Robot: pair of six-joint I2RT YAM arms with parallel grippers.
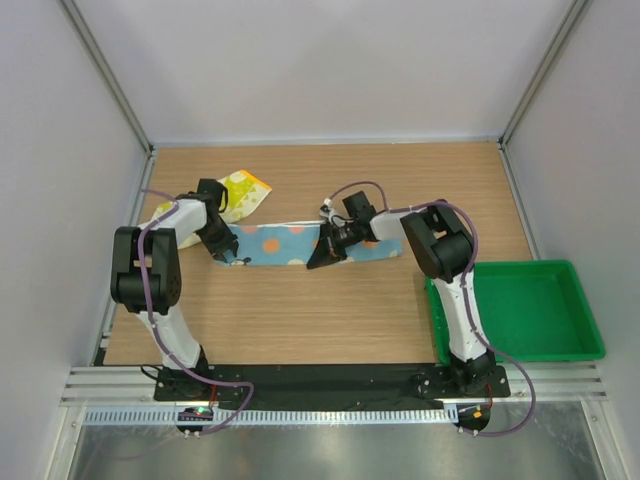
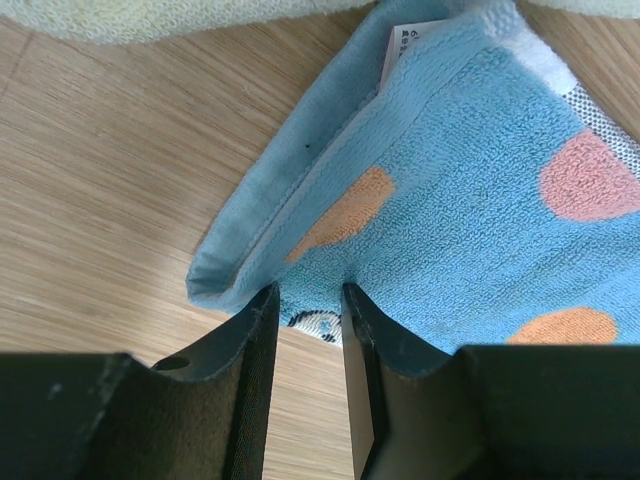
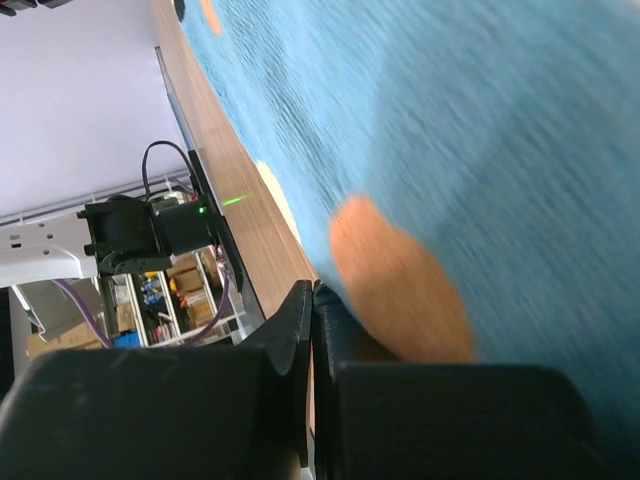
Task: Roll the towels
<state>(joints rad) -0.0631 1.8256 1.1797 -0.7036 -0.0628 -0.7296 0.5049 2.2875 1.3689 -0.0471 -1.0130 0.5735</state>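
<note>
The light blue towel with orange and pale dots lies as a long folded strip across the middle of the table. My left gripper is at its left end. In the left wrist view that gripper is open by a narrow gap, its tips at the front edge of the blue towel, with a patterned corner showing between them. My right gripper is at the strip's front edge, mid-length. Its jaws are shut with no cloth seen between them, and the blue towel lies against one finger. The yellow towel lies crumpled behind the left gripper.
A green plastic tray stands at the right, beside the right arm's base. Light walls and metal posts close in the wooden table on three sides. The yellow towel's edge runs along the top of the left wrist view.
</note>
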